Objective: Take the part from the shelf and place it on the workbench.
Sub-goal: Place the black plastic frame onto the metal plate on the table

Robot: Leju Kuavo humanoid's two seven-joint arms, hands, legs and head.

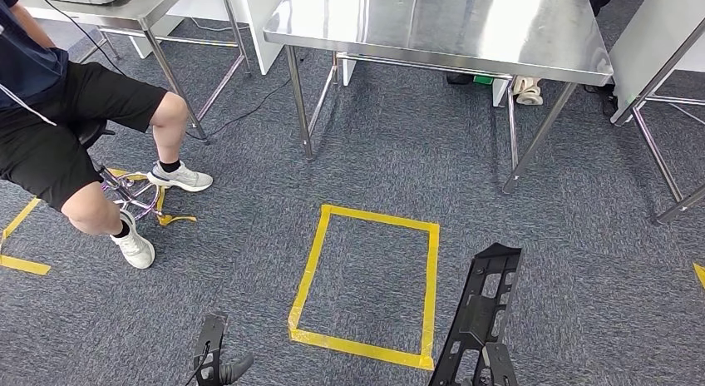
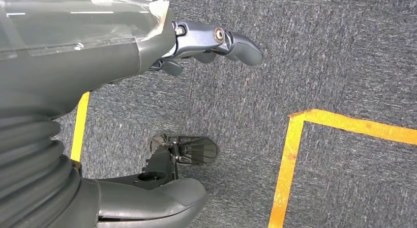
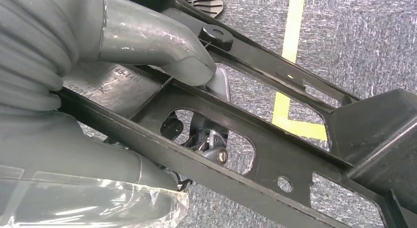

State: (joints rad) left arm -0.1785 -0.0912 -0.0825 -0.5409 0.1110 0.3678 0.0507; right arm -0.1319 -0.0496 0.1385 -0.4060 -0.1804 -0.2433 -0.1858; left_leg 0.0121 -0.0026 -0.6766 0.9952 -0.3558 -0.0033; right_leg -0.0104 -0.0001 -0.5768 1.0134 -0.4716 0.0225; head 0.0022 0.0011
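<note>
One part (image 1: 480, 319), a long black plastic bracket, is in my right hand (image 3: 147, 56), thumb pressed over one rail and fingers wrapped behind it, its long axis pointing up and away towards the steel workbench (image 1: 449, 28). My left hand (image 2: 216, 43) holds nothing, fingers loosely apart above the carpet. The bench lies straight ahead beyond the yellow tape square (image 1: 366, 278), well apart from the part, so I judge the right arm must carry it forward.
</note>
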